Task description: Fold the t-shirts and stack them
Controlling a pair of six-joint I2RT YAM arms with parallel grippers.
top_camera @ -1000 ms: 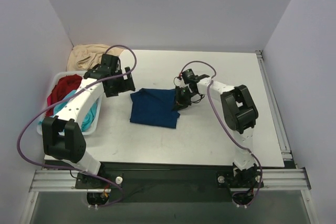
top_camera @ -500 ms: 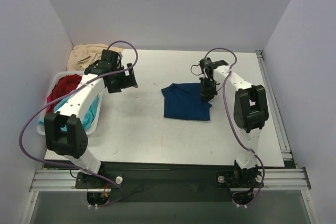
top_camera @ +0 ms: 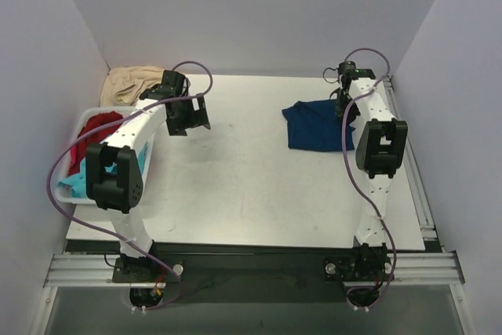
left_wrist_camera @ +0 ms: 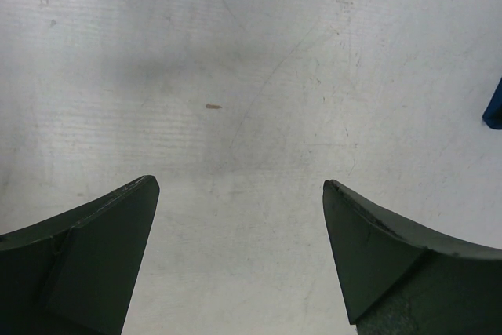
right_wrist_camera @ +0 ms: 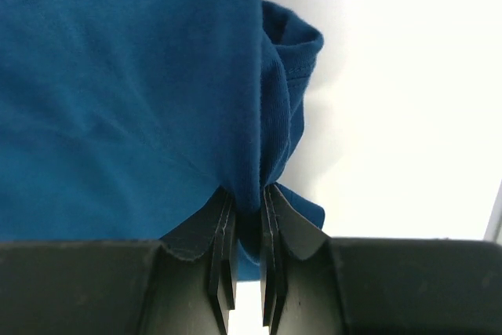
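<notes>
A folded navy blue t-shirt (top_camera: 315, 125) lies at the far right of the table. My right gripper (top_camera: 340, 104) is shut on a bunched edge of it (right_wrist_camera: 249, 194), with the blue cloth pinched between the two fingers. The print does not show. My left gripper (top_camera: 188, 119) is open and empty above bare table at the far left; its fingers (left_wrist_camera: 94, 249) stand wide apart. A sliver of blue cloth (left_wrist_camera: 494, 109) shows at the right edge of the left wrist view. A red t-shirt (top_camera: 94, 132) and a turquoise t-shirt (top_camera: 82, 182) lie in the white basket.
A white basket (top_camera: 84, 121) stands at the table's left edge. A beige cloth (top_camera: 132, 82) lies at the back left corner. A metal rail (top_camera: 408, 147) runs along the table's right edge, close to my right arm.
My right gripper has dragged the navy t-shirt from the table's middle to the far right. My left gripper stayed at the far left, turning slightly.
</notes>
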